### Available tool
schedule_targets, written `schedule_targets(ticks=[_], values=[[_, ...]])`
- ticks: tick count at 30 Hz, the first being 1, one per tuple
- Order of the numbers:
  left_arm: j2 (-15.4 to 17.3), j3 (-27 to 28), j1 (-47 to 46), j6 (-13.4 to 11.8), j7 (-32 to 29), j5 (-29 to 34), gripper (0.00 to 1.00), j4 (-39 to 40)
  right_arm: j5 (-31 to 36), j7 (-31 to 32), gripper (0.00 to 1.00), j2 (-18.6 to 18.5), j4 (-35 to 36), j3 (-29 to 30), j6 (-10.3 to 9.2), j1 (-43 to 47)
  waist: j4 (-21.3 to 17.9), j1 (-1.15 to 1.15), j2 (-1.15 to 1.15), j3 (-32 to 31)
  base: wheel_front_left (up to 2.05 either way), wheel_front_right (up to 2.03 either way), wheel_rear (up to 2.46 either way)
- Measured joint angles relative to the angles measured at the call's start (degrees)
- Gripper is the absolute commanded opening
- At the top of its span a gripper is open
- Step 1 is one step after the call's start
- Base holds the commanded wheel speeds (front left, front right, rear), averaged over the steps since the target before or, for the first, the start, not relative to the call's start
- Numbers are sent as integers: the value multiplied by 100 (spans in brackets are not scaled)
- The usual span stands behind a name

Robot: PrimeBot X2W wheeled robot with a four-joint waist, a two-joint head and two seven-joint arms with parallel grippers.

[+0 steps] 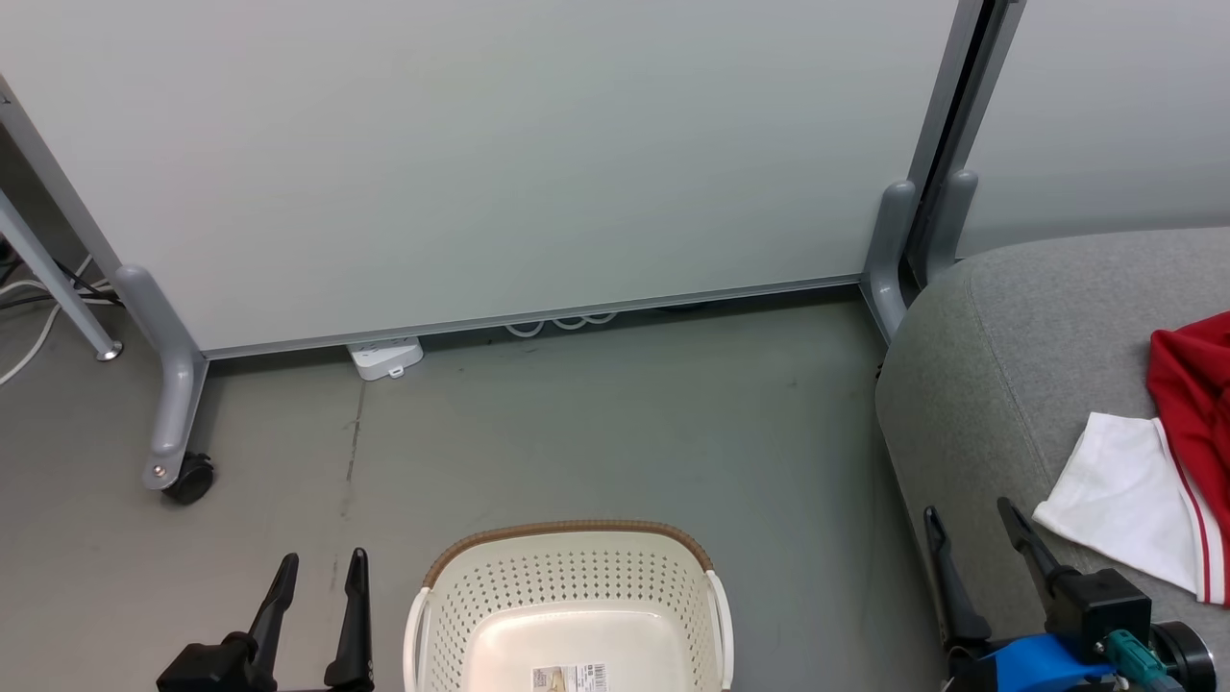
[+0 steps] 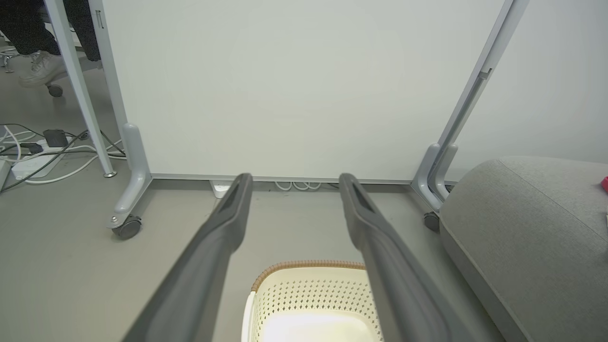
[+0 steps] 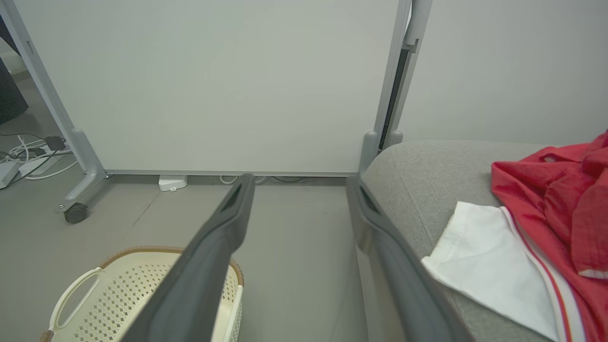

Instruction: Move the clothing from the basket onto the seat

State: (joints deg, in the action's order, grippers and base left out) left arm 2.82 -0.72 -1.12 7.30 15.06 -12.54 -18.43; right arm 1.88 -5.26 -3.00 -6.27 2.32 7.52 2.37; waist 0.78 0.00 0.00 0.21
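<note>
Fingers of the left gripper [image 1: 324,557] stand spread, gripping nothing; the basket [image 1: 567,529] sits just to its right. The right gripper [image 1: 967,509], likewise spread and unladen, hovers at the edge of the seat [image 1: 1009,327], the clothing [image 1: 1192,404] lying on it just rightward.

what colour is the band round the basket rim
Brown, with a woven look: the rim band tops the cream-white basket. Best seen in the head view.
</note>
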Motion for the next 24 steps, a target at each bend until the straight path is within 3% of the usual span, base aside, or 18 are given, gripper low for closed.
schedule_targets(ticks=[13,14,24], values=[[0,-78,-82,0,0,-1,100,-62,-26,-14,100,1,-65,-36,0,-7,-33,0,0,-9,0,0,0],[-2,-81,-78,-1,-1,-1,0,-76,-31,-13,0,2,-74,-36,0,-3,-34,0,0,-9,0,0,0],[-78,-129,215,-1,-70,-65,0,-553,-91,55,0,11,-616,-31,1,102,-35,0,0,-10,0,0,0]])
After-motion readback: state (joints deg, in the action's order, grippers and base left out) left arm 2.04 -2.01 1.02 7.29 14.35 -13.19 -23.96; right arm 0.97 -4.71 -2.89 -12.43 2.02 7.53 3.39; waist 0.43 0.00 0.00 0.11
